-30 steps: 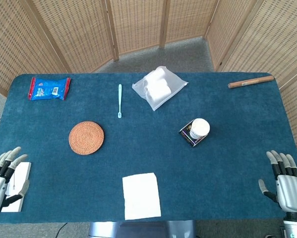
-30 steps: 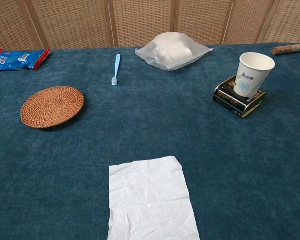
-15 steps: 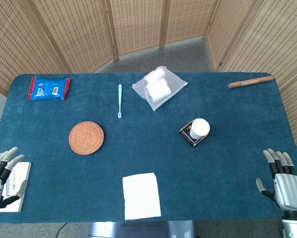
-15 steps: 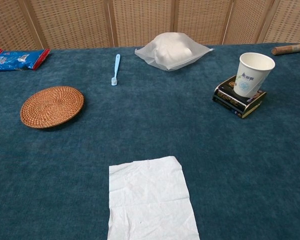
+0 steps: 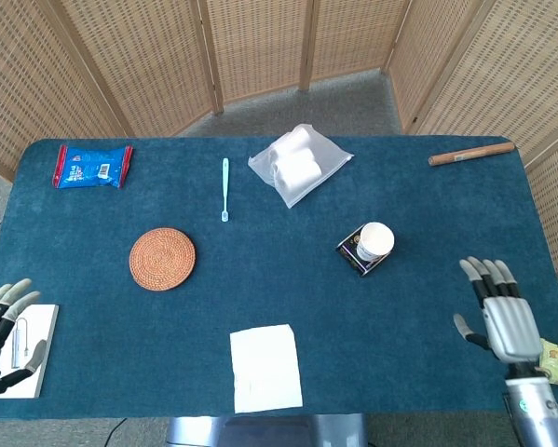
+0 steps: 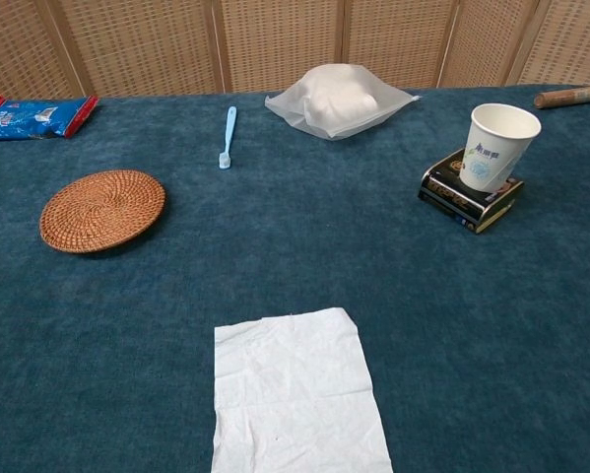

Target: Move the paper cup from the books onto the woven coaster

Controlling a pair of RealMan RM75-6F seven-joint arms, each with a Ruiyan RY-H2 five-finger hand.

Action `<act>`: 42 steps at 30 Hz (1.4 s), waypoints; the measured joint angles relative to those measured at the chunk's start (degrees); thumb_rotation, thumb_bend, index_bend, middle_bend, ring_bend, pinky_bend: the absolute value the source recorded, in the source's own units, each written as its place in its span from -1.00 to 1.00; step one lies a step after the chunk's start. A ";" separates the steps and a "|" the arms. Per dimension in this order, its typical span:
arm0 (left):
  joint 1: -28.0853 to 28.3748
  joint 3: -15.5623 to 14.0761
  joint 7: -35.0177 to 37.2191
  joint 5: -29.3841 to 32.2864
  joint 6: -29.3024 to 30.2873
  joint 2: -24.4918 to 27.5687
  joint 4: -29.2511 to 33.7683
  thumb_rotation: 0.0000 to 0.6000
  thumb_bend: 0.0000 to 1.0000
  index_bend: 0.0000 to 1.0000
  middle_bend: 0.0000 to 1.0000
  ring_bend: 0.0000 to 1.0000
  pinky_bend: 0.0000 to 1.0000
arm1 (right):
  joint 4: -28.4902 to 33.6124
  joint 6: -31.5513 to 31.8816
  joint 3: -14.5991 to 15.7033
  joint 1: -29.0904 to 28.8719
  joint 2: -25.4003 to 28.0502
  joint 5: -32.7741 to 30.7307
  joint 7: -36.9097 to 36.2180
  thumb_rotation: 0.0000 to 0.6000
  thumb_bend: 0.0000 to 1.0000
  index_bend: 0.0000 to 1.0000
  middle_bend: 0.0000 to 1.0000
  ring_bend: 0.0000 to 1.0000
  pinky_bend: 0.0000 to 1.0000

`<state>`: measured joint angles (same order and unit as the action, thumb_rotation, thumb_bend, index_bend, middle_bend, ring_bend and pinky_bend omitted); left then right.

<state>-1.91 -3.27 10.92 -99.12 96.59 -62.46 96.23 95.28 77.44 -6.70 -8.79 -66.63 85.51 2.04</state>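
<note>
Now the right hand (image 5: 498,312), fingers spread and empty, has moved toward the paper cup (image 5: 375,240).

A matt, napped blue cloth is covering the worktop (image 6: 304,256). The coaster (image 6: 101,209) at the left is showing rough woven cane. The cup (image 6: 498,146) is looking like smooth matt paper, sitting on glossy-covered books (image 6: 462,197). Near the front a crinkled paper sheet (image 6: 296,394) is lying matt. A thin translucent plastic bag (image 6: 340,99) is gleaming at the far side, beside a smooth plastic toothbrush (image 6: 228,136).
</note>
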 measured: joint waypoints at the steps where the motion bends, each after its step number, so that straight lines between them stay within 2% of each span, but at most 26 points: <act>1: 0.12 0.10 -0.22 0.15 -0.21 -0.06 0.07 1.00 -0.04 -0.70 -0.78 -1.00 -1.00 | 0.18 -1.01 -0.45 -0.82 -0.03 -0.41 0.11 1.00 -0.23 -1.00 -1.00 -1.00 -1.00; 10: 1.70 1.11 -2.03 2.28 -3.37 -0.95 1.22 1.00 -0.04 -0.70 -0.78 -1.00 -1.00 | -0.19 -13.54 -5.21 -10.81 -1.93 -8.38 3.89 1.00 -0.29 -1.00 -1.00 -1.00 -1.00; 18: 2.64 1.88 -2.40 4.77 -5.60 -1.55 1.60 1.00 -0.04 -0.71 -0.78 -1.00 -1.00 | -5.19 -23.02 -8.32 -19.95 -5.56 -16.28 8.01 1.00 -0.44 -1.00 -1.00 -1.00 -1.00; 25: 2.81 2.36 -2.16 5.93 -5.94 -1.90 1.22 1.00 -0.03 -0.71 -0.78 -1.00 -1.00 | -8.34 -28.17 -8.72 -24.97 -7.41 -21.61 11.60 1.00 -0.45 -1.00 -1.00 -1.00 -1.00; 36: 2.95 2.36 -1.06 6.98 -6.78 -2.28 0.06 1.00 -0.03 -0.71 -0.78 -1.00 -1.00 | -12.01 -30.03 -8.54 -29.20 -9.69 -25.19 12.81 1.00 -0.43 -0.99 -1.00 -1.00 -0.99; 40: 2.77 2.26 -0.57 7.35 -6.81 -2.38 -0.38 1.00 -0.03 -0.71 -0.78 -1.00 -1.00 | -12.76 -30.57 -8.02 -30.52 -10.22 -26.05 14.03 1.00 -0.43 -0.82 -0.96 -1.00 -0.83; 42: 2.64 2.29 -0.27 7.60 -6.68 -2.37 -0.64 1.00 -0.04 -0.71 -0.78 -1.00 -1.00 | -12.82 -30.78 -7.68 -31.06 -10.37 -26.65 14.60 1.00 -0.42 -0.71 -0.87 -1.00 -0.71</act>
<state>0.73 -0.98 10.65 -91.52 89.91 -64.82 95.60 82.46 46.66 -14.38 -39.85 -77.00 58.86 16.64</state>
